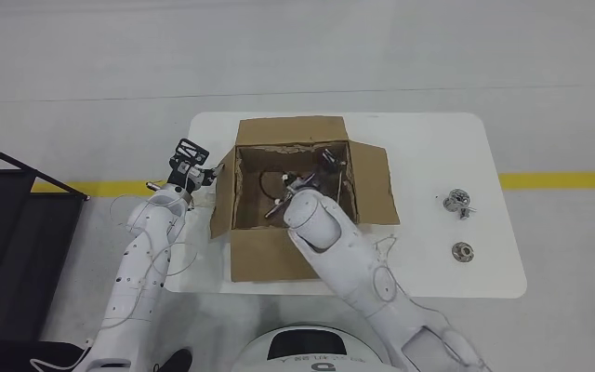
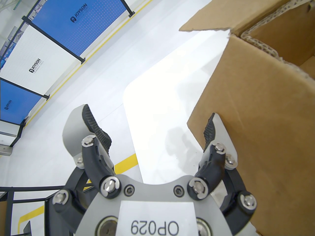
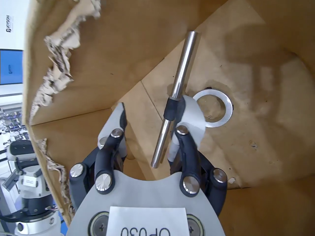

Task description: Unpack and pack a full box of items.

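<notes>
Table (image 1: 428,139): carrying the open box left of its centre.
Box (image 1: 270,256): standing with flaps out; packing is seemingly under way, two metal parts (image 1: 456,201) lying at its 3 o'clock.
Right gripper (image 3: 155,106): hanging inside the box, fingers half open, clasping nothing.
Left gripper (image 2: 149,111): hovering at the box's 9 o'clock, fingers wide apart, empty.
Rod (image 3: 182,69): lying on the box floor between the right fingers, ring (image 3: 227,114) just beside.
Next: leaving the rod in the box, then lifting clear of the walls.

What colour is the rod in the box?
Rod: shiny silver, with a black band; clearest in right wrist view.
</notes>
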Robot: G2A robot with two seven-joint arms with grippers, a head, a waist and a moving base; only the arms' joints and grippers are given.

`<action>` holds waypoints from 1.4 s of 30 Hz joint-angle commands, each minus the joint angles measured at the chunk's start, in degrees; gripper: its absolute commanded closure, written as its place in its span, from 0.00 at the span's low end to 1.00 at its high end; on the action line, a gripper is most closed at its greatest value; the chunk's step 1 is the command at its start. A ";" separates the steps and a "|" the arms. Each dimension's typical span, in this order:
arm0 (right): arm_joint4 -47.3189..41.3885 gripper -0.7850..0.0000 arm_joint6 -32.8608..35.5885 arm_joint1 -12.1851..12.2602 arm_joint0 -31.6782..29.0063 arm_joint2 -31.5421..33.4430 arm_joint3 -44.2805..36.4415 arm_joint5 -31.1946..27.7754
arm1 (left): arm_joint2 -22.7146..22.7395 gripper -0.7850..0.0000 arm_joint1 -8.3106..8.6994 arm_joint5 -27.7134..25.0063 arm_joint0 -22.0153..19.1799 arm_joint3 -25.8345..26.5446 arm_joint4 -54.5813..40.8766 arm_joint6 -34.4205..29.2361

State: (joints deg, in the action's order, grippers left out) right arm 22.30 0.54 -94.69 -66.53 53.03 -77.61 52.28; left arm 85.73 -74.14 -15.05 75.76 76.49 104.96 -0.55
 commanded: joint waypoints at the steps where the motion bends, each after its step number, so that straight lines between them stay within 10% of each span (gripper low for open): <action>1: 1.70 0.00 0.04 0.42 -1.22 0.64 -3.30 0.81 | 0.00 0.00 0.00 0.00 0.00 0.00 0.00 0.00; 12: 7.02 0.00 20.89 7.72 -32.40 23.64 -56.52 -10.83 | 0.00 0.00 0.00 0.00 0.00 0.00 0.00 0.00; 20: -12.99 0.00 14.32 7.95 -44.43 45.54 -57.04 -29.00 | 0.00 0.00 0.00 0.00 0.00 0.00 0.00 0.00; 31: -15.43 0.00 13.05 7.82 -44.99 46.55 -57.04 -28.83 | 0.00 0.00 0.00 0.00 0.00 0.00 0.00 0.00; 42: 13.23 0.00 21.27 10.77 -44.62 55.93 -43.63 -25.65 | 0.00 0.00 0.00 0.00 0.00 0.00 0.00 0.00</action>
State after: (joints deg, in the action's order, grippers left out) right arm 34.08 20.90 -84.15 -110.99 107.24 -122.14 26.90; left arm 85.73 -74.14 -15.05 75.76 76.49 104.96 -0.55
